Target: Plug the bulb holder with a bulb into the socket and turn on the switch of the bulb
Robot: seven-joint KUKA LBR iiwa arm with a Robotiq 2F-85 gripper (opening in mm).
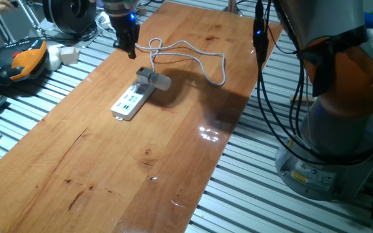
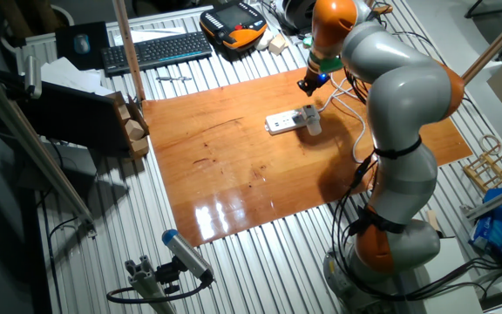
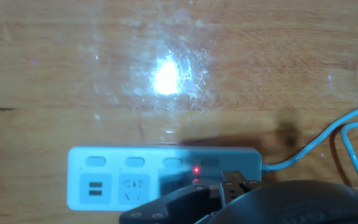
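Observation:
The socket, a long white power strip (image 1: 129, 102), lies on the wooden table with its grey-white cord (image 1: 199, 61) looping away behind it. The bulb holder (image 1: 146, 79) stands plugged into the strip's cord end, and the stubby bulb (image 1: 162, 82) sticks out sideways from it. My gripper (image 1: 129, 50) hangs above and behind the holder, clear of it, with its fingers together and empty. The other fixed view shows the strip (image 2: 281, 121), holder (image 2: 307, 113) and gripper (image 2: 308, 85). In the hand view a red light (image 3: 196, 169) glows on the strip (image 3: 117, 180). The switch itself is hidden.
A dark blurred shape (image 3: 278, 202) covers the hand view's bottom right. Off the table's far side lie an orange-black pendant (image 1: 24, 61), a keyboard (image 2: 155, 50) and small white items (image 1: 67, 55). The robot base (image 1: 335, 97) and black cables (image 1: 264, 97) stand at the right.

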